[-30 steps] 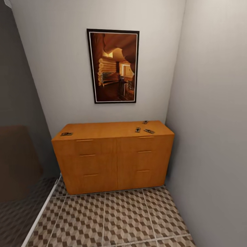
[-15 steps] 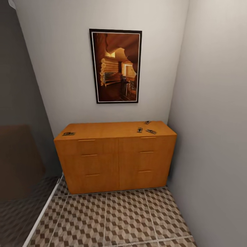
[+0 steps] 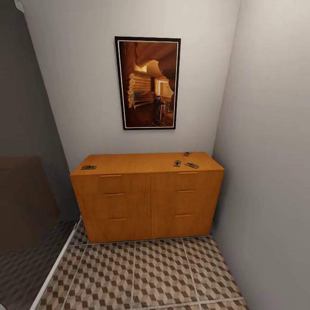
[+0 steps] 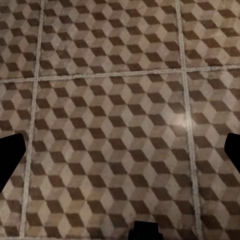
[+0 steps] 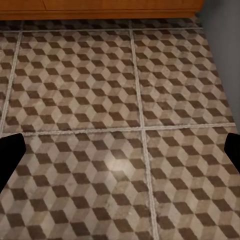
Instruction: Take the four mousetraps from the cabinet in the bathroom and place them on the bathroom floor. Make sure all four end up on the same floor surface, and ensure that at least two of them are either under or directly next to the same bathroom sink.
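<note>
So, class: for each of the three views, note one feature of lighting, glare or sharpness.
Head view: soft even light on the orange-brown wooden cabinet, whose small mousetraps are too blurred for detail. Left wrist view: a faint pale sheen on the cube-patterned floor tiles, edges soft. Right wrist view: a brighter glare patch on a tile.

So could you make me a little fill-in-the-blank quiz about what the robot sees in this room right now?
1. The mousetraps lie on top of the ____ ; one sits alone near its left end.
2. The number of mousetraps grouped near the right end is ____.
3. On the wall above the cabinet hangs a framed ____.
4. The bathroom floor tiles carry a pattern of 3D ____.

Missing words: cabinet; three; picture; cubes
</note>
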